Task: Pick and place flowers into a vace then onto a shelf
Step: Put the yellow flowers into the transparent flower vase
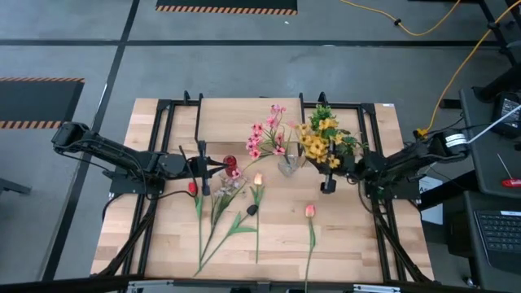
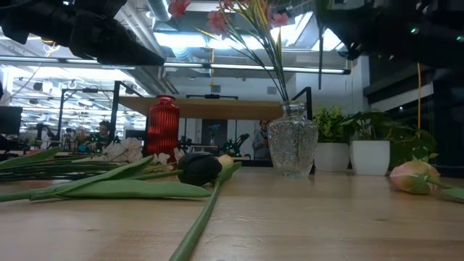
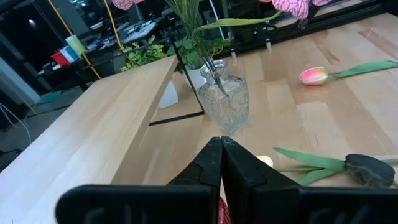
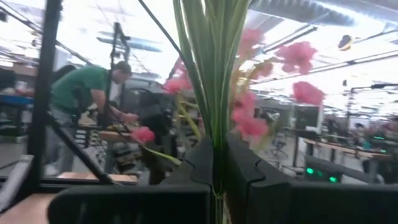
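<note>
Pink blooms above the glass vase cropped by the low view's top edge.

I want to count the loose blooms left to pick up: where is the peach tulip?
In the high view the peach tulip lies flat on the table's right half, in front of the glass vase, apart from the other loose flowers on its left.
</note>
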`<state>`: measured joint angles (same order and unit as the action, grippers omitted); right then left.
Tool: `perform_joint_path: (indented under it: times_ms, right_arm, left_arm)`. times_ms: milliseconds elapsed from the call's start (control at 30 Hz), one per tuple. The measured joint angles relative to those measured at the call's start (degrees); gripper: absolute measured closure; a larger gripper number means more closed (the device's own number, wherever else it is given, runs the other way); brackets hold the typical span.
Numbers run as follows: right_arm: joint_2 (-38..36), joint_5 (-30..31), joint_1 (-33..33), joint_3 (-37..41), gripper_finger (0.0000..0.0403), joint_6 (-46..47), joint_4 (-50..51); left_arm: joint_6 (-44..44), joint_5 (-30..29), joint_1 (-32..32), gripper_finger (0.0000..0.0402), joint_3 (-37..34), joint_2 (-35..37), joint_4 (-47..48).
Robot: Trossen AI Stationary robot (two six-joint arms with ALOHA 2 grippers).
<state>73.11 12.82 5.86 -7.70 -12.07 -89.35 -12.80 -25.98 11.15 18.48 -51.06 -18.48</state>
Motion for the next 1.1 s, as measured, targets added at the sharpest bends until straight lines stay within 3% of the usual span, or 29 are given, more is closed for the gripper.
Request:
perform_joint_path:
  times_ms: [300, 1100]
  right_arm:
    - [6.9, -8.0, -5.1, -6.3, 0.0390, 1.3, -0.8]
    - [13.8, -8.0, -7.2, -6.9, 0.0391, -0.2, 0.4]
  left_arm:
    - [0.0, 0.1, 0.0, 0.0398, 0.0, 0.0, -0.2]
    - [0.0, 0.1, 0.0, 0.0398, 0.0, 0.0, -0.2]
